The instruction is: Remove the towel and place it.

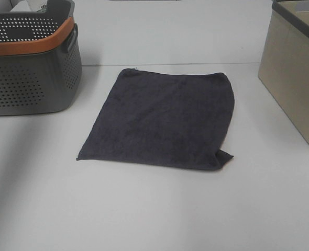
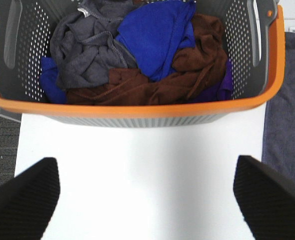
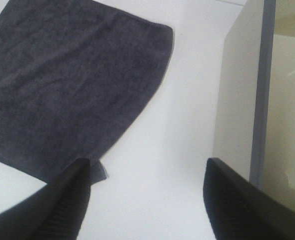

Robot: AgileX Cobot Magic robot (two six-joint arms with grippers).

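Observation:
The dark charcoal-grey towel [image 1: 162, 117] lies flat on the white table in the middle of the exterior view, with its near right corner folded under. It also shows in the right wrist view [image 3: 72, 85] and as a strip at the edge of the left wrist view [image 2: 287, 115]. My left gripper [image 2: 145, 200] is open and empty above the table, just in front of the grey perforated basket [image 2: 137, 119]. My right gripper [image 3: 145, 200] is open and empty above the table beside the towel's folded corner. Neither arm shows in the exterior view.
The grey basket with an orange rim [image 1: 29, 63] stands at the back left and holds crumpled grey, blue and brown cloths [image 2: 137, 55]. A beige bin with a grey rim [image 1: 296, 78] stands at the right; its wall is close to my right gripper [image 3: 240, 95].

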